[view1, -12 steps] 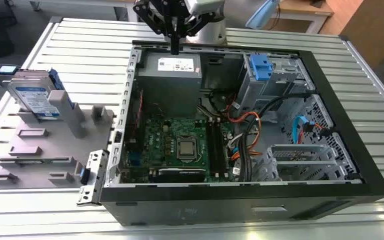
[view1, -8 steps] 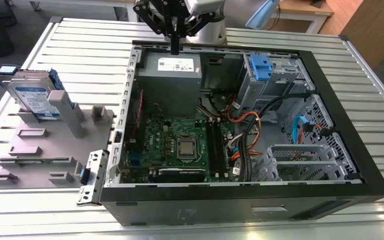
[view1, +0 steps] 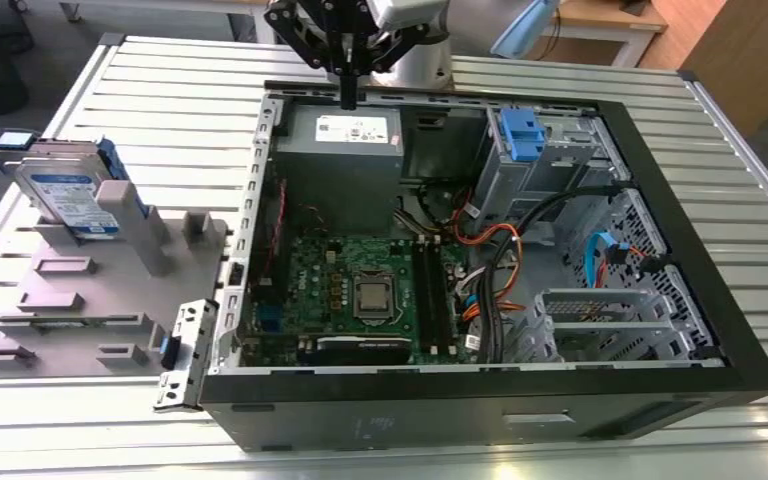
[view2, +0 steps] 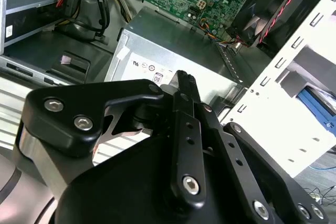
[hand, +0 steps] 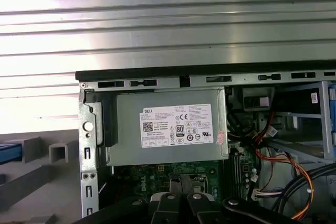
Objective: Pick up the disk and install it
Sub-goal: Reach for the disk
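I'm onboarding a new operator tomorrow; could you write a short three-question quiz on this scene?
1. True or false: the gripper holds the disk.
2. The gripper is nearest to: A) the power supply, B) the motherboard, C) the orange cables.
3. Fill in: the disk stands on the grey fixture, outside the computer case, on the exterior view's ____.
Key: 1 false; 2 A; 3 left.
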Available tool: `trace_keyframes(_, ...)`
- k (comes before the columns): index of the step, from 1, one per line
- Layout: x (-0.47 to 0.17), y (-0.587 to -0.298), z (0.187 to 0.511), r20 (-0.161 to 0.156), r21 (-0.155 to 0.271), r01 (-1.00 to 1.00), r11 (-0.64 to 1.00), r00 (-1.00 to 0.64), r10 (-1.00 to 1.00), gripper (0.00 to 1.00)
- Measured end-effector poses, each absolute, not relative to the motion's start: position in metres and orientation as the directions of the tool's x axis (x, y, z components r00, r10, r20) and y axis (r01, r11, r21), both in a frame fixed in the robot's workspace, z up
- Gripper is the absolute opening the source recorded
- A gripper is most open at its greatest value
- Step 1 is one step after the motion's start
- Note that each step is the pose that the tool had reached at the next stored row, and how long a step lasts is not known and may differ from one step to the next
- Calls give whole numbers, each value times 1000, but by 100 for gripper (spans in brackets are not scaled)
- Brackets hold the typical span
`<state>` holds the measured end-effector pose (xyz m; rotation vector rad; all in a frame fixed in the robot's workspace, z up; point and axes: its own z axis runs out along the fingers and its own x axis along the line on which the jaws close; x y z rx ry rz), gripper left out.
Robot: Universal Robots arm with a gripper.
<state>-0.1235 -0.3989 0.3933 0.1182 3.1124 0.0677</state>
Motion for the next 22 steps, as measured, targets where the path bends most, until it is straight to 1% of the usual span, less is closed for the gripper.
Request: trace_keyframes(22, -137, -399, 393, -24, 44, 75, 996, -997, 76, 11)
